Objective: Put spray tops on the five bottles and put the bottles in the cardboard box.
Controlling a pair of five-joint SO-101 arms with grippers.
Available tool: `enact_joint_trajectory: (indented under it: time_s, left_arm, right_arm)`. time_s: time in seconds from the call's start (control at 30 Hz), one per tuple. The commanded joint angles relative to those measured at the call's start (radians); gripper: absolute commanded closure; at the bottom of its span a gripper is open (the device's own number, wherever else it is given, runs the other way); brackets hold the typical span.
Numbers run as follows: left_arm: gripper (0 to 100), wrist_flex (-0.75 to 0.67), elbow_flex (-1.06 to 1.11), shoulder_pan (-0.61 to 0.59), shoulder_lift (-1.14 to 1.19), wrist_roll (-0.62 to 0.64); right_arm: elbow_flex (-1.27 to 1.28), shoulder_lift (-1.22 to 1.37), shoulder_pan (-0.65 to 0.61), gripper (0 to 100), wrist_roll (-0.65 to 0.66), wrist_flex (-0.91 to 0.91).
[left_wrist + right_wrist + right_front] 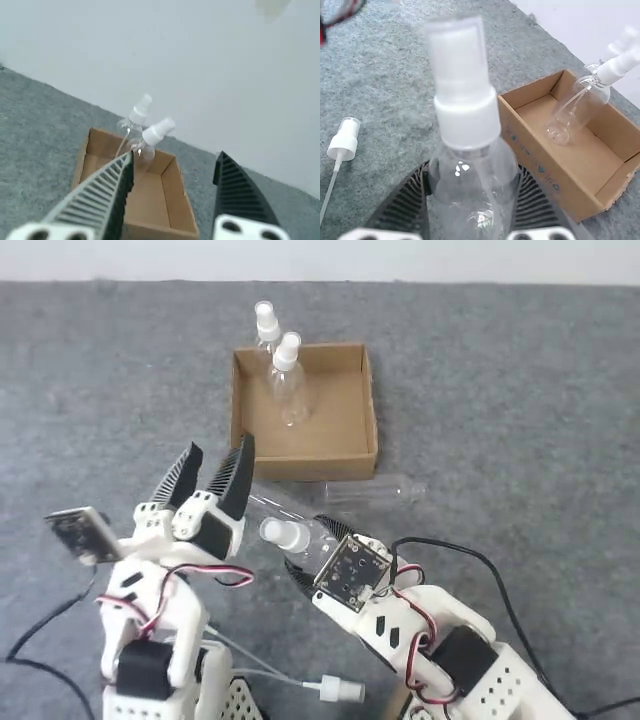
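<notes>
Right gripper (312, 548): closed around the body of a clear bottle (470, 170); a white spray top (462, 95) already sits on its neck.
Left gripper (220, 443): open and holding nothing, in the lower left of the high view, fingers pointing toward the box.
Cardboard box (305, 468): upper centre of the high view, straight above the held bottle in the frame.
Held bottle, long axis: it sticks out forward between the jaws, top away from the wrist; in the high view the top points to the left of the frame.
Nearer arm: the right one, and it has the bottle already.
In the way: a bare bottle (375, 490) lies on the table along the front wall of the box, between the claw and the box. I think the held bottle must pass over it.
Leaning bottle (290, 390): inside the box, with its top on.
Far bottle (266, 325): with top, at the far wall; inside or behind, I cannot tell.
Loose spray top (335, 690): bottom centre, near the arm bases.
</notes>
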Motion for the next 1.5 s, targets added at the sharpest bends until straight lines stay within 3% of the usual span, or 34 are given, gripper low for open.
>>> enact_joint_trajectory:
  time_s: [0.0, 0.33, 0.73, 0.93, 1.07, 1.47]
  left_arm:
    - [75, 0.002, 0.048, 0.071, -0.015, 0.005]
    - [75, 0.115, 0.058, 0.288, -0.017, -0.046]
    - [75, 0.178, -0.062, 0.293, -0.017, -0.038]
    - [75, 0.132, -0.067, 0.071, -0.017, -0.038]
    - [75, 0.114, -0.067, -0.081, -0.018, -0.035]
    - [75, 0.117, -0.056, -0.443, -0.018, 0.199]
  right_arm:
    - [-0.026, -0.025, 0.007, 99.2, 0.003, -0.024]
    - [-0.026, -0.025, 0.012, 99.2, 0.009, -0.024]
    - [-0.025, -0.025, 0.013, 99.2, 0.008, -0.021]
    - [-0.026, -0.025, 0.021, 99.2, 0.006, -0.018]
    - [-0.04, -0.022, 0.093, 99.2, 0.005, -0.024]
    - [-0.169, -0.012, 0.245, 99.2, -0.06, -0.024]
